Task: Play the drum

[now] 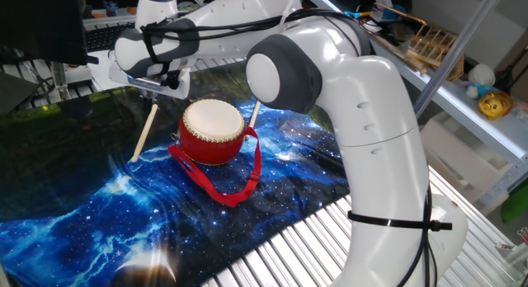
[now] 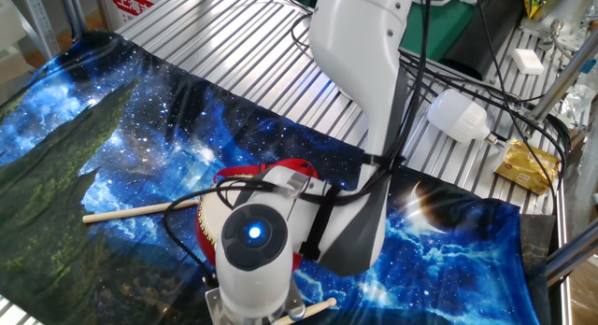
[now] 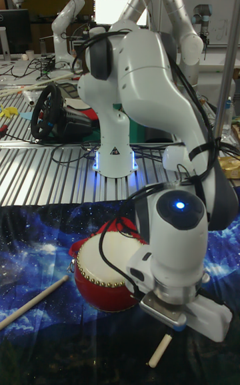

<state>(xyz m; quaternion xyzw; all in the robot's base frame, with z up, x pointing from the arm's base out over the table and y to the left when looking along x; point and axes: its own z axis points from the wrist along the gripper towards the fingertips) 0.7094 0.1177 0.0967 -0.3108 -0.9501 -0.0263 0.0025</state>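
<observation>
I see the small round red drum with its cream skin head [image 1: 213,132] sitting upright mid-cloth on the table [image 1: 388,237], red ribbon strap [image 1: 231,186] trailing forward. My hand [image 1: 153,87] hovers beside it over a thin pale wooden stick [image 1: 144,133]; I cannot tell its finger spread. I judge the drum light and rigid, its skin delicate: strike the head, don't grab it

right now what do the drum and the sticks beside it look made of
Drum: glossy red body, likely lacquered wood or plastic; matte cream head looks like skin, pinned by gold-coloured studs. Strap: red fabric ribbon, lying limp. Sticks: pale bare wood, unpainted.
</observation>
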